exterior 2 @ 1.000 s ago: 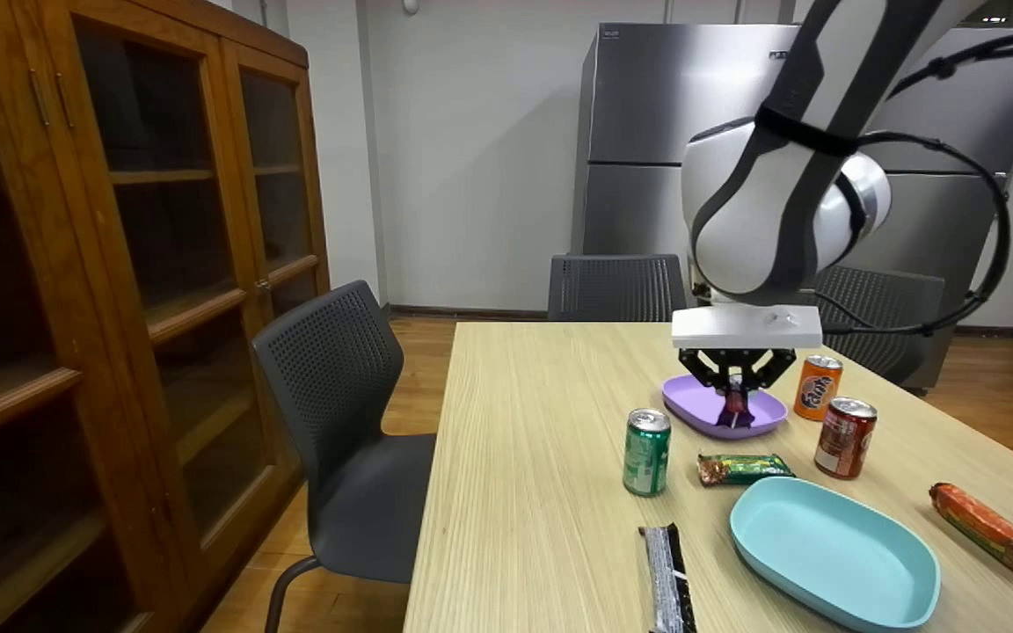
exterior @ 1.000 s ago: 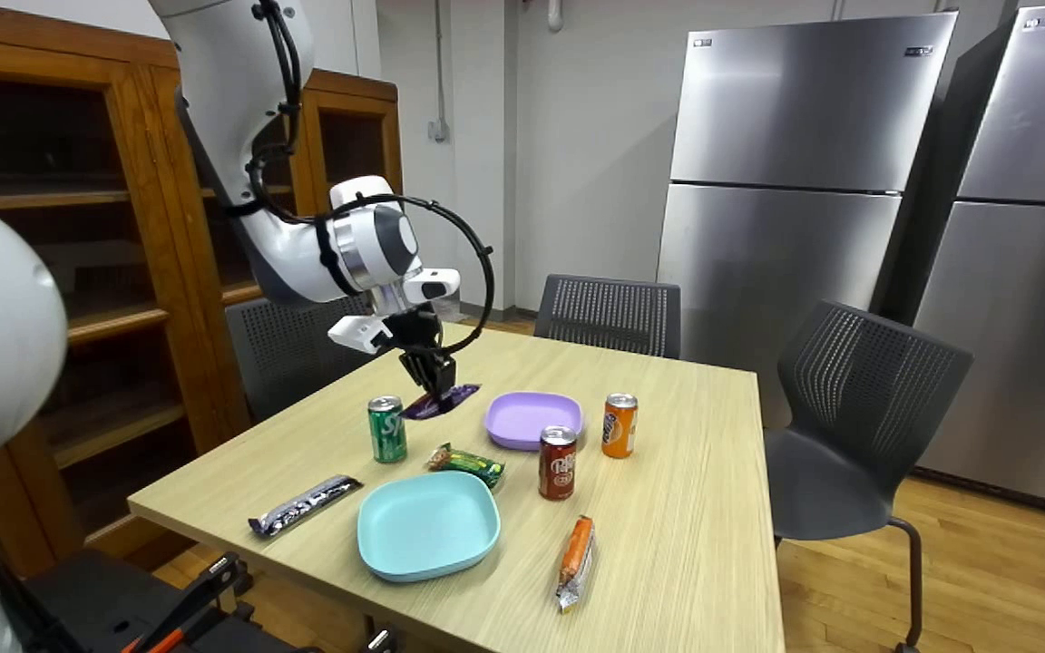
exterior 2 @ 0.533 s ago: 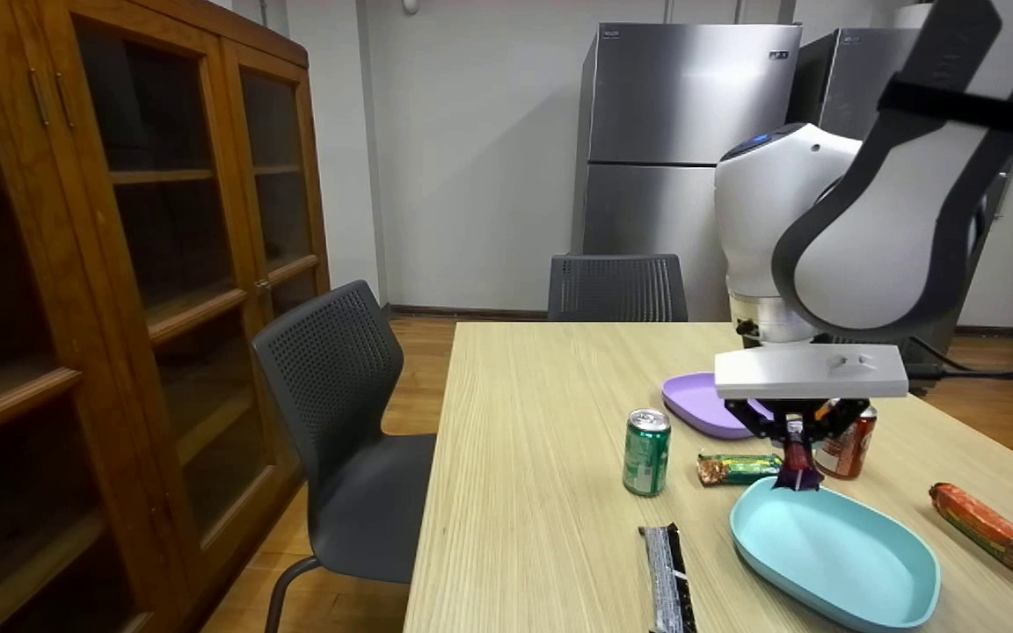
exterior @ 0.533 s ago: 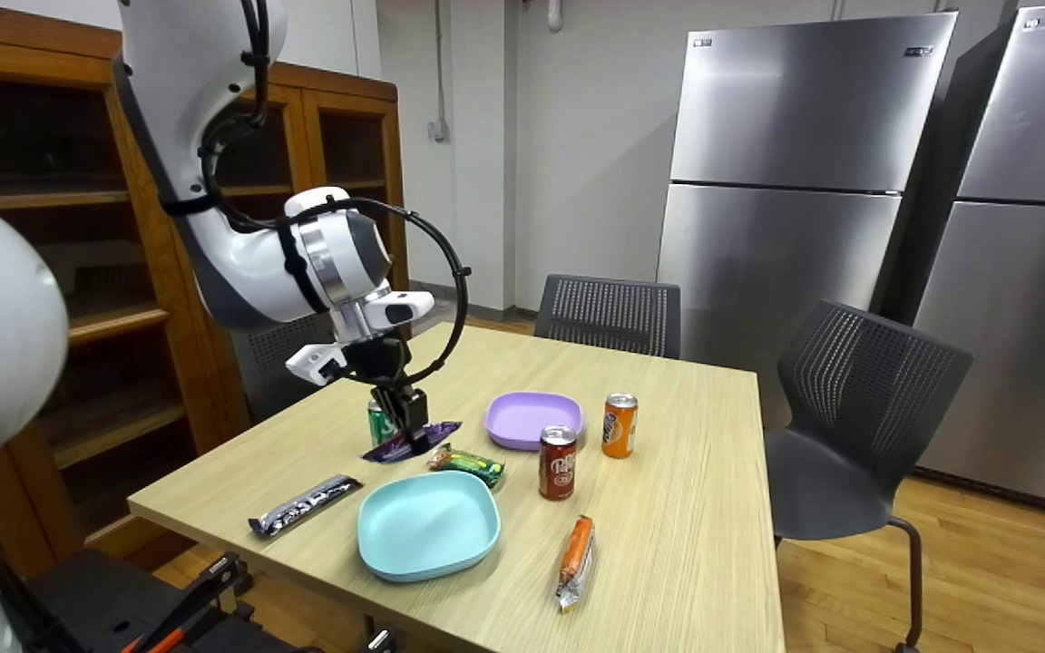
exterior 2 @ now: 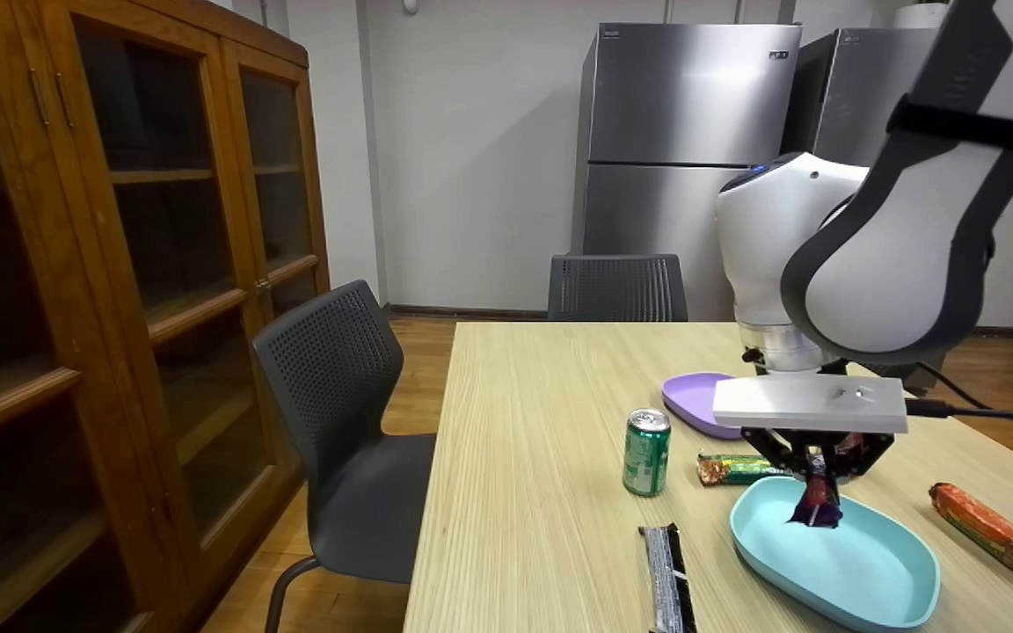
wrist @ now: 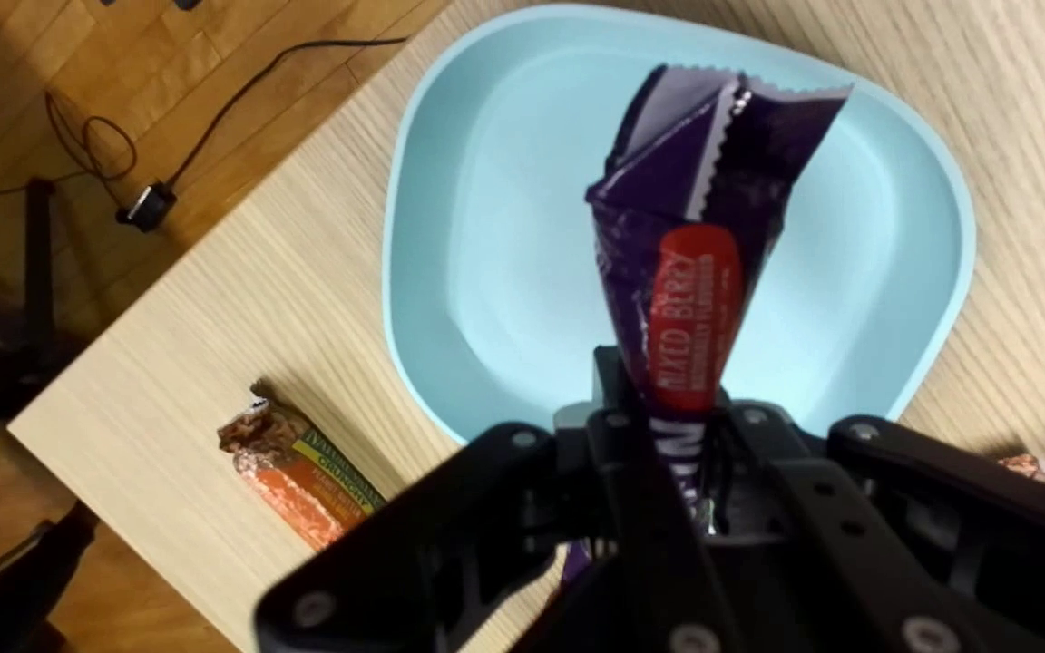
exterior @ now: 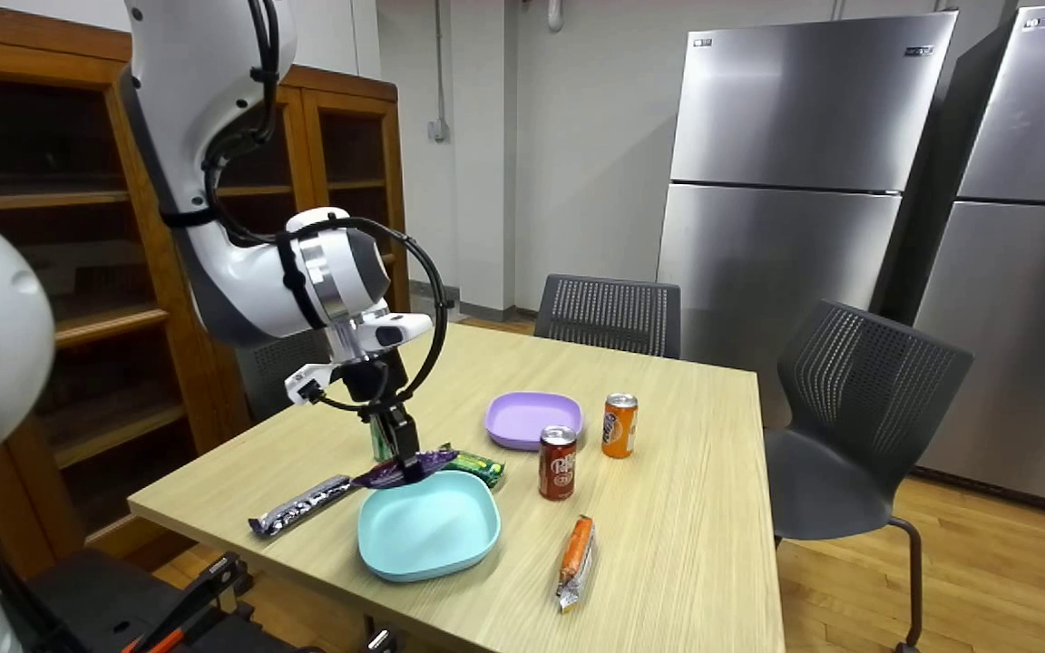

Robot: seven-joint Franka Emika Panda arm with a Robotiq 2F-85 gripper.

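My gripper (exterior: 409,464) is shut on a purple wrapped bar (exterior: 437,460). In the wrist view the bar (wrist: 713,199) shows a red "Mixed Berry" patch, with the fingers pinching its middle and one end sticking out ahead. Below it lies a teal plate (wrist: 522,236), with nothing seen resting in it. Both exterior views put the bar above the far part of the teal plate (exterior 2: 867,571), apparently still off its surface. A green-wrapped bar (exterior 2: 729,469) lies just beyond that plate. A silver-and-black bar (exterior: 298,506) lies beside it.
A green can (exterior 2: 645,453) is largely hidden behind the gripper in an exterior view. A dark red can (exterior: 558,464), an orange can (exterior: 619,426) and a lilac plate (exterior: 532,417) stand farther back. An orange-wrapped bar (exterior: 577,562) lies near the table's front. Chairs (exterior: 858,435) surround the table.
From near the green can and lilac plate, my gripper has carried the purple bar toward the teal plate and lowered it. Its grip has stayed the same, and the objects on the table have not moved.
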